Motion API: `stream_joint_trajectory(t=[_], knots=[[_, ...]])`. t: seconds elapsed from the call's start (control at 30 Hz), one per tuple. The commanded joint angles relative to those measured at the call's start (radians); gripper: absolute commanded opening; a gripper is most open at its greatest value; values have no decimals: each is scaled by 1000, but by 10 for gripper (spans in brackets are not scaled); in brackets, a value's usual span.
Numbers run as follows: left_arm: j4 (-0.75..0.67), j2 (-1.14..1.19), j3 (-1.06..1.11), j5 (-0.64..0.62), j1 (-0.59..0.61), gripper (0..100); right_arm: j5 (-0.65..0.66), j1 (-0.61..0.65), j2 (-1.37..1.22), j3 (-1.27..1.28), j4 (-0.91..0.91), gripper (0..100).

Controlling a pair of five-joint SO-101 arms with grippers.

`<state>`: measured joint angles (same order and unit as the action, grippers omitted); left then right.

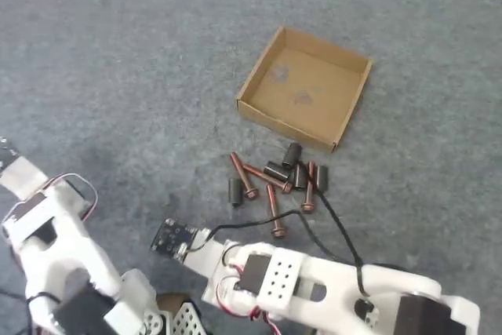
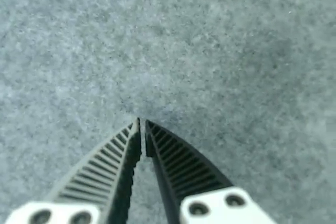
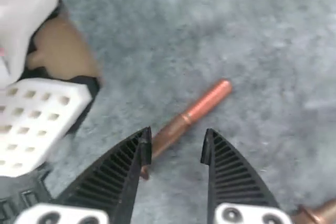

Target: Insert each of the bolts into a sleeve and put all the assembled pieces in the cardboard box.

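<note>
The grey carpeted table [image 1: 118,76] spreads wide and bare beyond your left arm [image 1: 55,249] and right arm [image 1: 329,284], both low at its near edge. The cardboard box [image 1: 314,92] stands empty on the far side. Just in front of it the copper bolts [image 1: 274,209] and dark sleeves [image 1: 234,191] lie loose, none yet joined. Your right gripper [image 3: 177,136] hangs with its jaws spread over one bolt [image 3: 197,109] lying flat on the carpet, one end tucked behind a fingertip. Your left gripper [image 2: 142,125] is closed on nothing above bare carpet. The step in hand looks like the pickup. Square the jaws across the shank, centre it in the gap, and close near the head so the tip stays free for a sleeve. Room is tight on one side, where a white perforated part [image 3: 31,119] crowds the jaw, and a second bolt [image 3: 317,212] lies just beside the other. Mind the black cable [image 1: 337,229] trailing past the pile.
</note>
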<state>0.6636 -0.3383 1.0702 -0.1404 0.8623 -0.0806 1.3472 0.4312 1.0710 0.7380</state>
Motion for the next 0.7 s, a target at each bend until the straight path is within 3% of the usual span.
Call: stream_joint_trajectory(t=[0.0, 0.2, 0.33, 0.37, 0.67], knots=[[-23, -2, -50, -6, -6, 15, -11, 54, -21, -48, -19, 152], [-23, -2, -50, -6, -6, 15, -5, 38, -143, -81, -44, 143], [-23, 0, -50, -6, -6, 15, 57, 4, -159, -100, -22, 2], [-23, 0, -50, -6, -6, 15, 78, -13, -153, -100, -15, 6], [-23, 2, -50, -2, -21, 15, 89, -228, 173, -103, 163, 6]])
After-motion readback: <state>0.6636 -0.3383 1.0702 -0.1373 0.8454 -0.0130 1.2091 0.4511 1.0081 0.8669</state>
